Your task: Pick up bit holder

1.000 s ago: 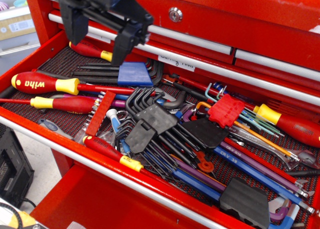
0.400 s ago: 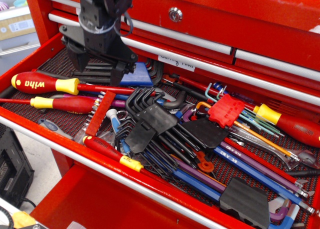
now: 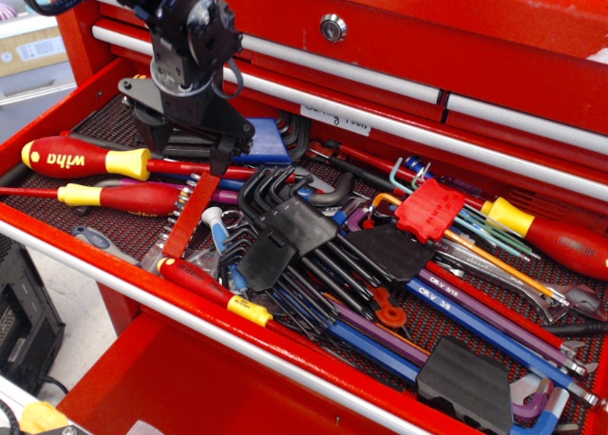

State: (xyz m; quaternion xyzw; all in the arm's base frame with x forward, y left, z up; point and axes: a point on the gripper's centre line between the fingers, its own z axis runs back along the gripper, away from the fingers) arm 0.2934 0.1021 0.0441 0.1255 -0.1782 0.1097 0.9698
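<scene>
So my pincer (image 3: 183,150) hangs open over the bit holder (image 3: 190,217) (Wiha screwdriver (image 3: 81,158) at 9 o'clock).

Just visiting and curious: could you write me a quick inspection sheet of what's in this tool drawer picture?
Surface: open red drawer with a dark mesh liner.
Job's things: red bit holder lies flat among the tools, not lifted.
Clutter: Wiha screwdriver, black hex-key sets, red hex-key holder, blue holder.
Grippers: black gripper low over the drawer, above the bit holder's far end; jaw state unclear.
Cables: black cable on the arm.
Surroundings: red tool chest with lock.
</scene>
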